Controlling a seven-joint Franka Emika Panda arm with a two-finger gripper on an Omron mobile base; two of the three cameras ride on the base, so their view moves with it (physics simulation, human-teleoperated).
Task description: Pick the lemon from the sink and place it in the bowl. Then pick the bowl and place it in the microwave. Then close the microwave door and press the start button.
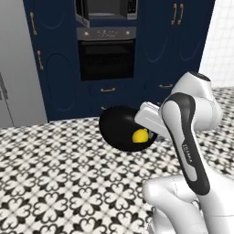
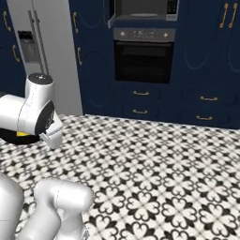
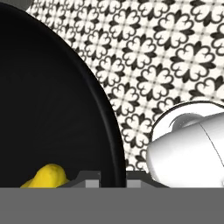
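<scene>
The glossy black bowl [image 1: 118,127] hangs in the air over the patterned floor, tilted toward the left base camera. The small yellow lemon [image 1: 140,135] lies inside it near the rim. My gripper [image 3: 113,177] is shut on the bowl's rim [image 3: 114,148], one fingertip inside and one outside, with the lemon [image 3: 46,176] just beside them. In the right base view, slivers of the bowl [image 2: 8,137] and the lemon [image 2: 22,134] peek out behind my arm. The microwave [image 1: 107,9] sits high in the navy cabinet wall ahead, and its door [image 2: 110,14] seems to stand open, seen edge-on. The sink is out of view.
A black oven [image 1: 106,57] with a knob panel is built in below the microwave, with drawers [image 1: 107,90] under it. A grey fridge [image 2: 44,51] stands to the left of the cabinets. Black-and-white tiled floor [image 2: 154,173] stretches between me and the cabinet wall.
</scene>
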